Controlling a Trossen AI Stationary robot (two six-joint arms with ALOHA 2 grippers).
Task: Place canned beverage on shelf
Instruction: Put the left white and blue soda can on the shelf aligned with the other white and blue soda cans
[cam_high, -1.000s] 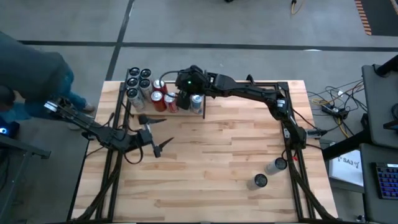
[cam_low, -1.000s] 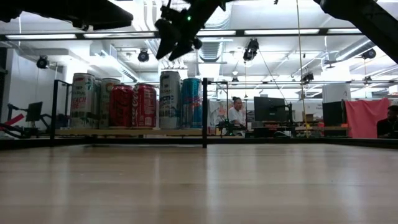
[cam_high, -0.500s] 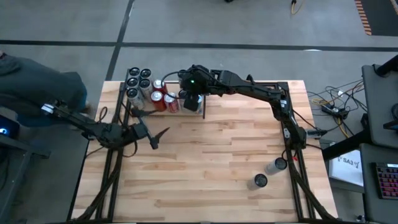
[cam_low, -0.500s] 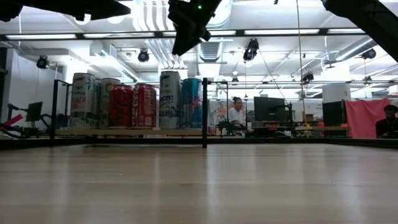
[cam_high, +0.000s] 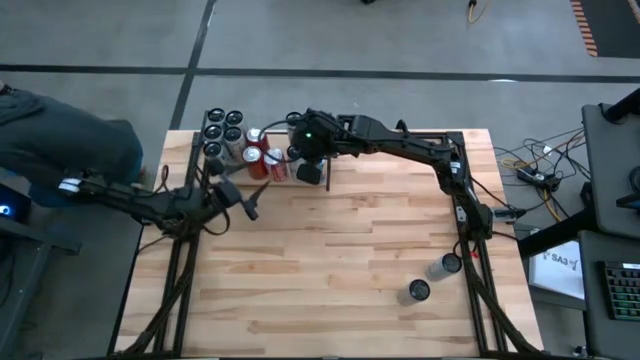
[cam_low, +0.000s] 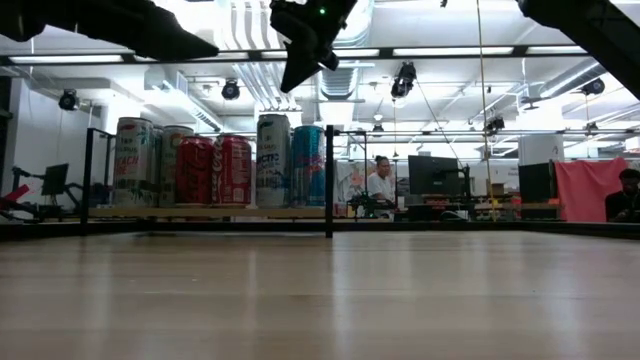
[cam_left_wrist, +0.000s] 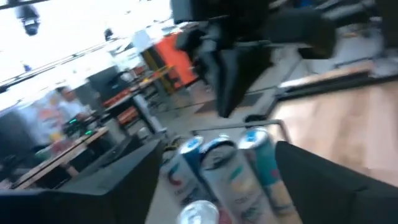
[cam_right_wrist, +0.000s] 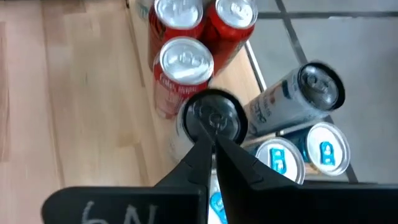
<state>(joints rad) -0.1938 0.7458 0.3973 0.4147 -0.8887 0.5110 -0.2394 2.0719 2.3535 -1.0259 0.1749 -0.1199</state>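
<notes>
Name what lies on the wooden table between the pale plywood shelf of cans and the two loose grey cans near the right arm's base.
Only bare wooden tabletop lies between the pale plywood shelf and the two loose grey cans, as the high view shows.

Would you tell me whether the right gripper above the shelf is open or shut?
Shut: the right gripper shows its fingers pressed together, empty, above the cans on the shelf.

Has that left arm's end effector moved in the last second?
Yes. In the high view the left end effector has swung up toward the pale plywood shelf holding the cans.
</notes>
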